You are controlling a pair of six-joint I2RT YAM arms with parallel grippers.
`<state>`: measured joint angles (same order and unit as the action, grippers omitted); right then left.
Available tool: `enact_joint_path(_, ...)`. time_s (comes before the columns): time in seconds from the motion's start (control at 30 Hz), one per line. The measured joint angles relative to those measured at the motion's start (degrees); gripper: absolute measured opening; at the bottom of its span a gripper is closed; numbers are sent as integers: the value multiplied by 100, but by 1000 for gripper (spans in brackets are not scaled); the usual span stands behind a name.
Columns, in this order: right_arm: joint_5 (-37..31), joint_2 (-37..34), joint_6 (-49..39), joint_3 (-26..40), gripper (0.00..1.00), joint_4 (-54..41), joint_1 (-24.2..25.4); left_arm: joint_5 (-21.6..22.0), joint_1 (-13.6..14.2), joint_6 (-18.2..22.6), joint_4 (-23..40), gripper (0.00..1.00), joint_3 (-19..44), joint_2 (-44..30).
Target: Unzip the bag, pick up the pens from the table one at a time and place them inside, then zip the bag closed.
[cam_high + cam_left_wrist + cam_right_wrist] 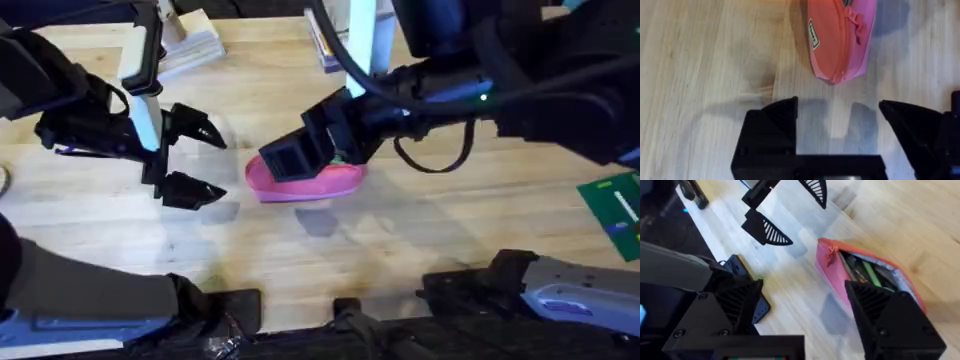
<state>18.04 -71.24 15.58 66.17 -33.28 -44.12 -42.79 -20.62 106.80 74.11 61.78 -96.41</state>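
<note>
The bag (305,183), a pink-red fabric pouch, lies just left of centre in the overhead frame on the pale wooden desk (420,230), its zipper open and its mouth gaping. In the right wrist view a green pen (871,273) rests inside among darker items. The pouch looks soft and light: it would likely sag or slide if pushed, so closing it probably calls for one pincer pinning a rounded end while the other takes the small zipper pull (855,19) at the end nearest the left arm. The right pincer (315,150) hovers directly over the bag with its jaws spread and gripping nothing. The left pincer (195,160), at left of centre in the overhead frame, stands near the bag's end, also wide open and empty, its fingertips apart from the fabric.
</note>
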Motion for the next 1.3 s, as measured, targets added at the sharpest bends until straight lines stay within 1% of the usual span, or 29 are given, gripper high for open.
enact_joint_path(0.2,-41,2,898,-2,997,11,-13,-107,0,26,0,993,0,-45)
enact_joint_path(0.37,-47,-61,1436,0,997,-9,-33,-115,0,37,0,993,0,-45)
enact_joint_path(0.53,-69,-410,1715,-2,997,-8,-191,-115,0,37,-5,993,0,-45)
enact_joint_path(0.63,-214,-597,1777,-2,998,0,-297,-115,0,37,-18,993,0,-45)
enact_joint_path(0.73,-491,-710,1940,-2,998,31,-410,-115,0,37,-46,993,0,-45)
enact_joint_path(0.9,-1025,-953,2458,-2,998,194,-690,-115,0,37,-48,992,0,-45)
enact_joint_path(1.03,-1628,-1219,2866,-2,998,328,-961,-115,0,37,-48,993,0,-45)
enact_joint_path(1.17,-2271,-1417,3051,-2,998,574,-1237,-115,0,37,-87,994,0,-45)
enact_joint_path(1.3,-2668,-1453,3117,-2,998,663,-1508,-115,0,37,-88,993,0,-45)
